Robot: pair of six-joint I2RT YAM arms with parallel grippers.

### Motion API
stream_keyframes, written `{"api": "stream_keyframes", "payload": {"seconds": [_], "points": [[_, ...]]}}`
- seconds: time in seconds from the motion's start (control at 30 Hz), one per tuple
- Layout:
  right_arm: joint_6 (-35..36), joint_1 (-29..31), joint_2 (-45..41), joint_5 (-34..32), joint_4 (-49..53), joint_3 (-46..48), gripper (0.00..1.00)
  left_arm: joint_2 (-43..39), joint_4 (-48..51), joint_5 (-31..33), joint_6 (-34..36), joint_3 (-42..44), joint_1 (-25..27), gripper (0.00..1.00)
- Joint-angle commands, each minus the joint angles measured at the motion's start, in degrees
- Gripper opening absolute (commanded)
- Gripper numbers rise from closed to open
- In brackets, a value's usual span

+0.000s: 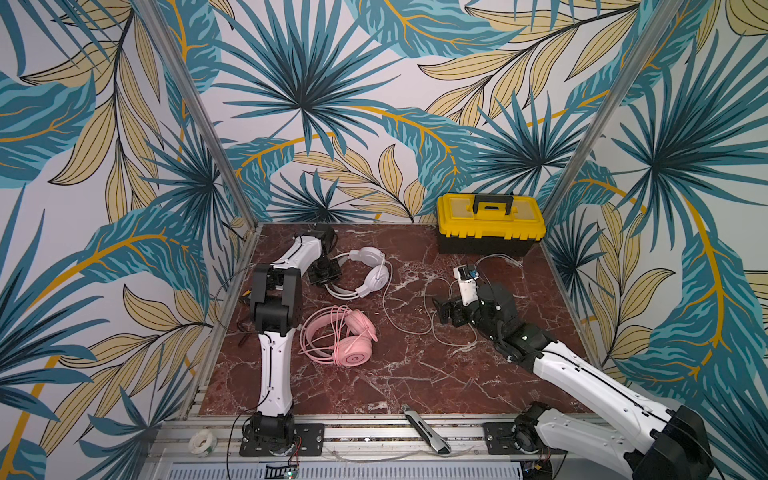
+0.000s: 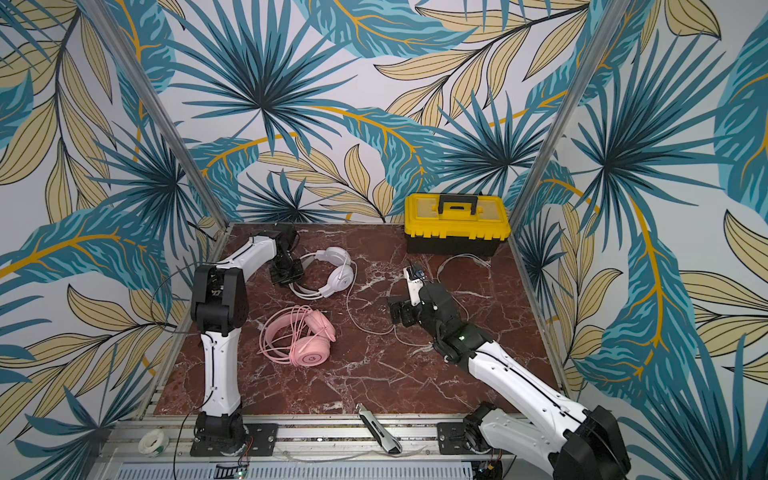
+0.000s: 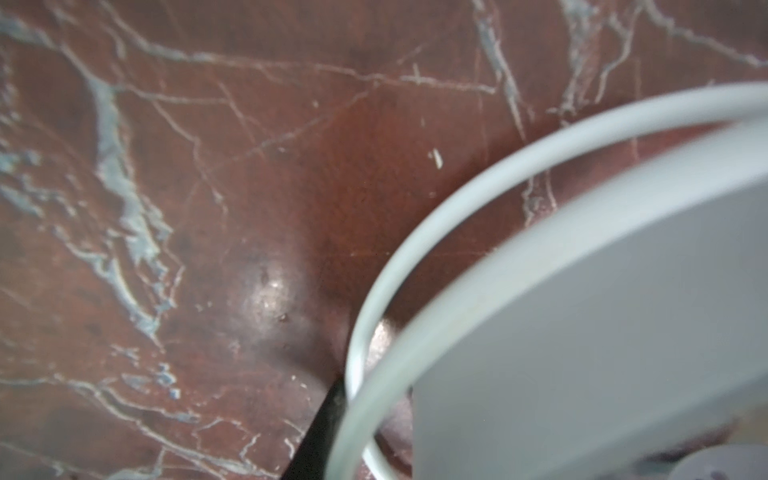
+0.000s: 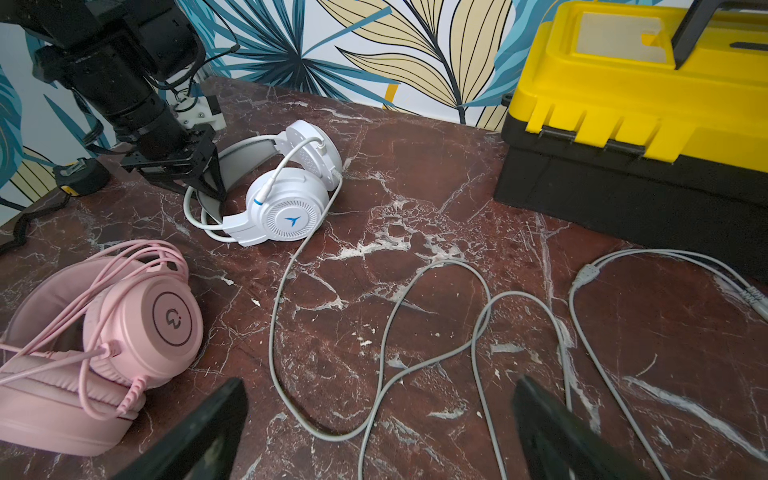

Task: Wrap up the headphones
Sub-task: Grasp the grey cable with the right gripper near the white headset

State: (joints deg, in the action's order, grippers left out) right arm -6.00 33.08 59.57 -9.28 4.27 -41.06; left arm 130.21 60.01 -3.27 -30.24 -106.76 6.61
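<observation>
While the white headset [image 1: 374, 272] lies on its side near the desk's [image 1: 395, 382] far-left corner, band bowed toward the left edge and cups toward the middle, the left gripper's [image 4: 216, 189] fingers sit at that band; whether they clamp it is unclear. Its cable [image 4: 274, 332] trails loose toward the right edge, passing beneath the right gripper [image 4: 378, 384], whose fingers are spread wide and hold nothing. The pink headset [image 1: 345, 336] lies likewise by the left edge, with its own lead looped over it. Open desk runs along the near edge.
</observation>
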Motion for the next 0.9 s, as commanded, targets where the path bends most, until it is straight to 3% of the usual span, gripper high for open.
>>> {"api": "stream_keyframes", "payload": {"seconds": [0.0,0.13,0.17,0.37,0.7,0.87], "points": [[-0.1,-0.2,-0.2,-0.7,0.5,1.5,1.00,2.0,-0.4,0.7,-0.4,0.8,0.2,0.22],[-0.3,-0.2,0.5,0.2,0.9,1.3,1.00,2.1,-0.6,0.0,-0.9,0.1,-0.1,0.01],[-0.2,-0.2,0.6,0.4,1.0,1.3,1.00,2.1,-0.6,-0.2,-0.9,-0.4,-0.2,0.00],[-0.6,-0.2,3.3,3.5,0.5,2.2,1.00,0.3,-1.3,-3.9,-0.7,-2.9,-0.2,0.00],[-5.1,-0.2,17.7,13.9,-5.8,1.9,1.00,-7.3,-2.2,-10.8,1.7,-5.8,1.7,0.00],[-6.4,-0.2,21.5,19.3,-19.6,3.4,1.00,-10.9,-2.1,-13.7,1.5,-6.2,2.0,0.00]]}}
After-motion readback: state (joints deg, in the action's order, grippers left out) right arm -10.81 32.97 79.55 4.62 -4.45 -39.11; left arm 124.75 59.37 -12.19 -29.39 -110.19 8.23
